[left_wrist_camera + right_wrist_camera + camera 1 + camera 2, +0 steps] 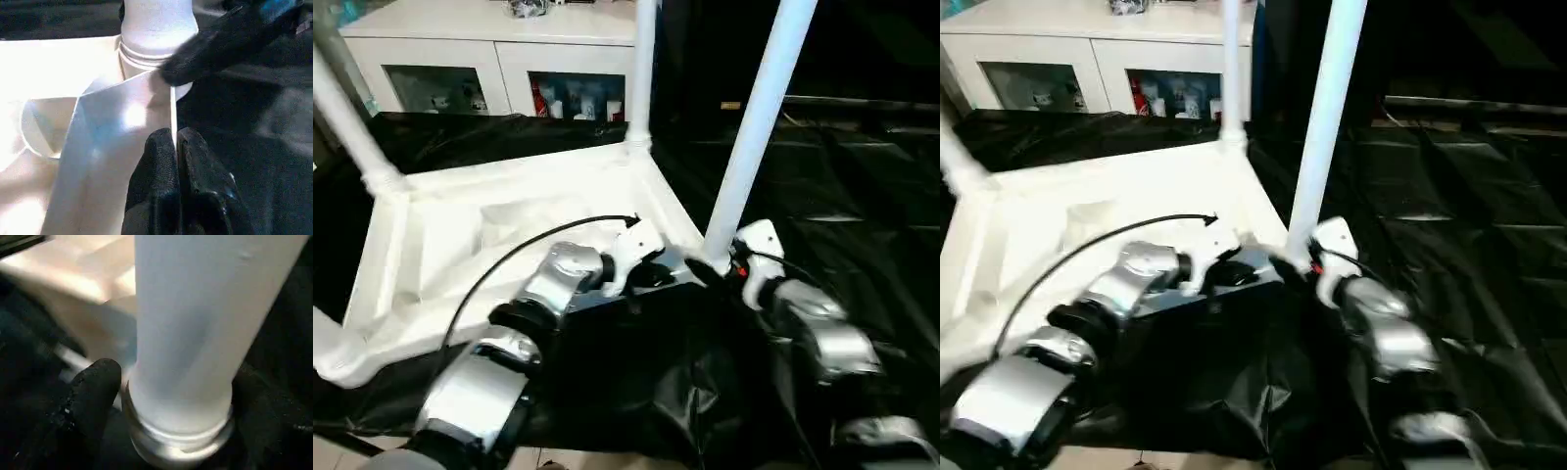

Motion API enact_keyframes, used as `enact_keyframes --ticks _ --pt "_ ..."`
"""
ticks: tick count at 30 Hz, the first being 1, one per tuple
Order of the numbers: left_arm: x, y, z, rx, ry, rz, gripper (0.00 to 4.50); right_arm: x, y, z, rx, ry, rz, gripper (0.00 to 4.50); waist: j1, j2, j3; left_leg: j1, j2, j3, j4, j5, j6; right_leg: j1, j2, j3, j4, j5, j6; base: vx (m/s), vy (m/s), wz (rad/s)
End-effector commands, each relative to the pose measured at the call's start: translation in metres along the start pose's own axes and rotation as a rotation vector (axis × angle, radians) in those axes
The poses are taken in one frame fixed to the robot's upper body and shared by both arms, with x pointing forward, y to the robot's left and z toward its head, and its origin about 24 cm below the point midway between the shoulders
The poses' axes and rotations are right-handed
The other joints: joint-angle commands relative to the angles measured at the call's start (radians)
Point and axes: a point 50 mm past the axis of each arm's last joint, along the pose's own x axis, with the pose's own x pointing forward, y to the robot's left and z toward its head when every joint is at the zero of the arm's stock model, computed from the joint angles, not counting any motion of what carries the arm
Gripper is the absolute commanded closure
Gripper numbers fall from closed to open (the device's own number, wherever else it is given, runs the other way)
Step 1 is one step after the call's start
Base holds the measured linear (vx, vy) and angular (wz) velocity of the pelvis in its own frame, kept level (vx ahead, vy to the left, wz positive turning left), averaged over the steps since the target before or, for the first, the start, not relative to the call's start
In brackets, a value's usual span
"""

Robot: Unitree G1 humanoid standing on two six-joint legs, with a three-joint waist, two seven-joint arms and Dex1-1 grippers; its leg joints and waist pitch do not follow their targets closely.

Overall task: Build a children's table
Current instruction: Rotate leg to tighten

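Upside down on black sheeting, the white tabletop (460, 255) shows its recessed underside. Beyond the left gripper (173, 147), whose fingers pinch the tabletop's rim, stand two legs (641, 73). The right gripper (166, 396) is clamped around the near leg (759, 117) at its base; the right wrist view reveals the leg's ringed collar.

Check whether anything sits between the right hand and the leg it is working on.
Nothing visible does. The right hand closes around the base of the near leg, one finger on each side, just above its corner socket on the tabletop. The left hand pinches the tabletop's rim beside it.
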Motion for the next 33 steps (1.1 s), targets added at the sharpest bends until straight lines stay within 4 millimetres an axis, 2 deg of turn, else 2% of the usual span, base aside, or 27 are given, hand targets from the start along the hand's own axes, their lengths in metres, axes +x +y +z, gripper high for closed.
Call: enact_keyframes --ticks 1,3,5,8,11,12,15,18,20,26,28,30,31,33 --pt "0.006 -0.011 0.006 0.059 -0.023 -0.116 4.5 0.007 0.023 0.004 -0.036 -0.008 0.232 0.82 0.007 -0.016 -0.057 0.007 0.03 -0.016 -0.066 -0.235 0.078 0.048 -0.055 0.037 -0.079 -0.246 -0.21 0.0 0.0 0.0" --pt "-0.003 -0.014 0.001 0.064 -0.01 -0.204 4.5 -0.007 0.02 0.006 -0.063 0.014 0.311 0.82 0.011 -0.014 -0.059 0.006 0.035 -0.015 -0.063 -0.207 0.096 0.05 -0.054 0.036 -0.068 -0.169 -0.243 0.0 0.0 0.0" --pt "-0.007 -0.014 -0.001 0.065 -0.004 -0.236 4.5 -0.012 0.018 0.006 -0.076 0.024 0.332 0.82 0.012 -0.013 -0.061 0.009 0.036 -0.012 -0.06 -0.198 0.104 0.047 -0.052 0.035 -0.063 -0.126 -0.267 0.0 0.0 0.0" --pt "-0.014 -0.015 -0.004 0.068 0.009 -0.274 4.5 -0.016 0.016 0.008 -0.081 0.033 0.359 0.82 0.017 -0.012 -0.061 0.011 0.037 -0.012 -0.059 -0.194 0.106 0.047 -0.054 0.035 -0.061 -0.117 -0.282 0.0 0.0 0.0" --pt "-0.02 -0.015 -0.006 0.068 0.013 -0.292 4.5 -0.018 0.015 0.01 -0.076 0.03 0.381 0.82 0.025 -0.012 -0.058 0.013 0.038 -0.011 -0.062 -0.214 0.092 0.044 -0.053 0.036 -0.065 -0.162 -0.273 0.0 0.0 0.0" --pt "-0.021 -0.015 -0.007 0.068 0.013 -0.295 4.5 -0.018 0.015 0.011 -0.074 0.026 0.385 1.06 0.026 -0.011 -0.058 0.013 0.039 -0.011 -0.063 -0.218 0.086 0.044 -0.054 0.036 -0.065 -0.169 -0.27 0.0 0.0 0.0" --pt "-0.023 -0.015 -0.007 0.068 0.013 -0.299 4.5 -0.016 0.017 0.01 -0.074 0.021 0.394 1.26 0.026 -0.011 -0.057 0.015 0.039 -0.013 -0.066 -0.235 0.064 0.043 -0.055 0.037 -0.066 -0.191 -0.261 0.0 0.0 0.0" --pt "-0.023 -0.016 -0.008 0.069 0.01 -0.292 4.5 -0.015 0.019 0.009 -0.079 0.024 0.403 1.57 0.025 -0.012 -0.058 0.014 0.038 -0.013 -0.065 -0.235 0.061 0.044 -0.055 0.037 -0.066 -0.192 -0.257 0.0 0.0 0.0" --pt "-0.022 -0.016 -0.007 0.07 0.007 -0.29 4.5 -0.015 0.02 0.008 -0.082 0.029 0.408 1.62 0.027 -0.015 -0.059 0.012 0.037 -0.013 -0.064 -0.217 0.065 0.045 -0.055 0.037 -0.064 -0.18 -0.254 0.0 0.0 0.0" --pt "-0.021 -0.016 -0.006 0.072 -0.001 -0.267 4.5 -0.016 0.021 0.005 -0.063 0.028 0.403 1.82 0.026 -0.014 -0.059 0.012 0.036 -0.012 -0.062 -0.209 0.074 0.045 -0.054 0.036 -0.063 -0.168 -0.258 0.0 0.0 0.0" --pt "-0.017 -0.013 -0.005 0.065 -0.003 -0.209 4.5 -0.014 0.022 -0.001 -0.008 0.04 0.362 1.83 0.027 -0.013 -0.059 0.013 0.036 -0.012 -0.062 -0.208 0.072 0.045 -0.053 0.037 -0.064 -0.172 -0.257 0.0 0.0 0.0" --pt "-0.009 -0.004 -0.002 0.033 -0.003 -0.061 4.5 -0.005 0.013 -0.012 0.046 0.059 0.145 1.84 0.024 -0.014 -0.055 0.014 0.035 -0.013 -0.065 -0.233 0.057 0.04 -0.054 0.037 -0.07 -0.219 -0.247 0.0 0.0 0.0" --pt "-0.007 -0.003 -0.001 0.027 -0.005 -0.043 4.5 -0.004 0.012 -0.013 0.054 0.061 0.113 1.84 0.019 -0.013 -0.054 0.014 0.034 -0.012 -0.065 -0.25 0.049 0.036 -0.054 0.037 -0.072 -0.247 -0.241 0.0 0.0 0.0" --pt "0.003 0.002 0.005 -0.001 -0.032 0.062 4.5 0.005 0.005 -0.021 0.129 0.07 -0.079 1.85 0.011 -0.018 -0.049 0.02 0.028 -0.018 -0.071 -0.3 0.013 0.034 -0.056 0.035 -0.088 -0.386 -0.196 0.0 0.0 0.0"
